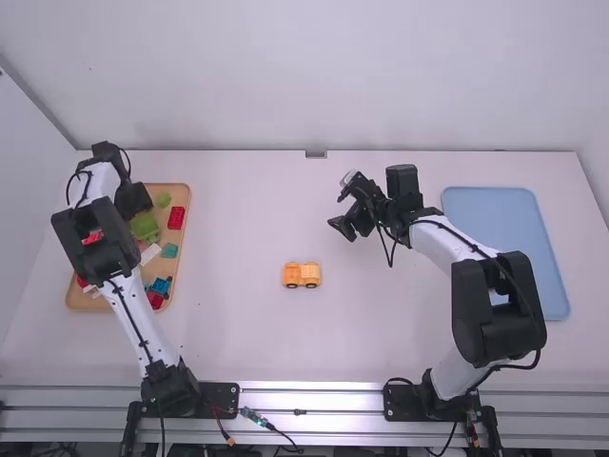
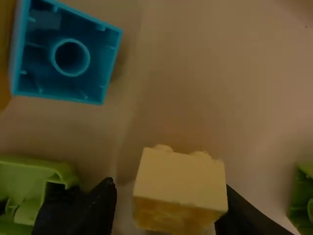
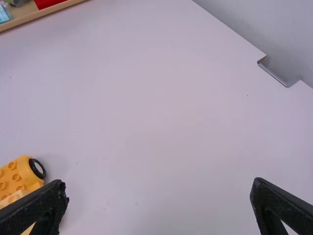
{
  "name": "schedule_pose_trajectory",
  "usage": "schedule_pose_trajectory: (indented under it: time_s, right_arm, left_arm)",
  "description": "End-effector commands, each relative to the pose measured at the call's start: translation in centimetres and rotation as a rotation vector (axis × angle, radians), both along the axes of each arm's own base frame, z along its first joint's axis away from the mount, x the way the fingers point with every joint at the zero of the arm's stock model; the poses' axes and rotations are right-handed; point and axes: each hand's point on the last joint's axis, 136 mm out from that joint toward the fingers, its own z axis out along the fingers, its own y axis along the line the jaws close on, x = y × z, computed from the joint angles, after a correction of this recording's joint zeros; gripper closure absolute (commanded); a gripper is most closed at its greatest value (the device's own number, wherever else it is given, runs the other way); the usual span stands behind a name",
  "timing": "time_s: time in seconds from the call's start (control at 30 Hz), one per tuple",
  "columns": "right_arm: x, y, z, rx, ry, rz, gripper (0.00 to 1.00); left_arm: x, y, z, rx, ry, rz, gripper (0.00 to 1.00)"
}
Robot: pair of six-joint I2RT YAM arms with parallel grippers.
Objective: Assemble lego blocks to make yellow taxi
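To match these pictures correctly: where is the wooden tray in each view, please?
High view: tray at the left, partly under the left arm.
Left wrist view: tray floor beneath the blue block.
Right wrist view: tray rim in a far corner.
Shared by high and right wrist views: yellow wheeled block.

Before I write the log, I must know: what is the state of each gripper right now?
Left gripper: open around a yellow block, with a gap visible on one side.
Right gripper: open, holding nothing.
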Motion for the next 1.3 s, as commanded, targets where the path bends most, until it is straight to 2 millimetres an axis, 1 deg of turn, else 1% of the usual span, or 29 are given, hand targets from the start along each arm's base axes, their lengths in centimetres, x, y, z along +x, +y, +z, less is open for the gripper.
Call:
schedule_pose_trajectory:
  time_s: [0.0,0.37,0.43,0.5,0.53,0.77,0.8,0.83,1.07,1.13,1.2,1.23,1.27]
  right_arm:
    - [0.08,0.00,1.40,0.010,-0.029,-0.001,0.01]
    - [0.09,-0.02,1.40,0.010,-0.029,-0.001,0.01]
    - [0.09,-0.02,1.40,0.010,-0.029,-0.002,0.01]
    - [0.08,-0.02,1.38,0.010,-0.028,-0.002,0.01]
    - [0.07,-0.02,1.37,0.010,-0.027,-0.002,0.01]
    - [0.06,-0.02,1.36,0.010,-0.027,-0.002,0.01]
    - [0.05,-0.02,1.36,0.009,-0.026,-0.002,0.01]
    - [0.05,-0.02,1.36,0.009,-0.026,-0.002,0.01]
    - [0.05,-0.03,1.35,0.009,-0.026,-0.002,0.01]
    - [0.06,-0.02,1.36,0.009,-0.027,-0.001,0.01]
    - [0.10,-0.01,1.41,0.010,-0.030,-0.001,0.01]
    - [0.15,0.00,1.46,0.011,-0.033,-0.001,0.01]
    - [0.15,0.00,1.47,0.011,-0.033,-0.002,0.01]
  left_arm:
    - [-0.66,-0.90,-1.22,-0.029,0.034,-0.008,0.45]
    - [-0.90,-1.00,-1.26,-0.034,0.044,-0.007,0.45]
    - [-0.89,-0.84,-1.25,-0.033,0.040,-0.004,0.52]
    - [-0.61,-0.96,-1.21,-0.029,0.033,-0.009,0.55]
    - [-0.55,-0.90,-1.20,-0.028,0.030,-0.009,0.59]
    - [-0.64,-0.86,-1.23,-0.032,0.031,-0.007,0.63]
    - [-0.57,-0.98,-1.22,-0.032,0.031,-0.009,0.65]
    - [-0.49,-1.04,-1.22,-0.031,0.029,-0.011,0.68]
    - [-0.42,-1.12,-1.21,-0.030,0.028,-0.013,0.71]
    - [-0.40,-1.08,-1.21,-0.030,0.027,-0.012,0.73]
    - [-0.25,-1.09,-1.07,-0.028,0.023,-0.009,0.78]
    - [-0.23,-1.03,-0.83,-0.029,0.022,-0.006,0.74]
    - [-0.16,-0.96,-0.65,-0.028,0.020,-0.006,0.73]
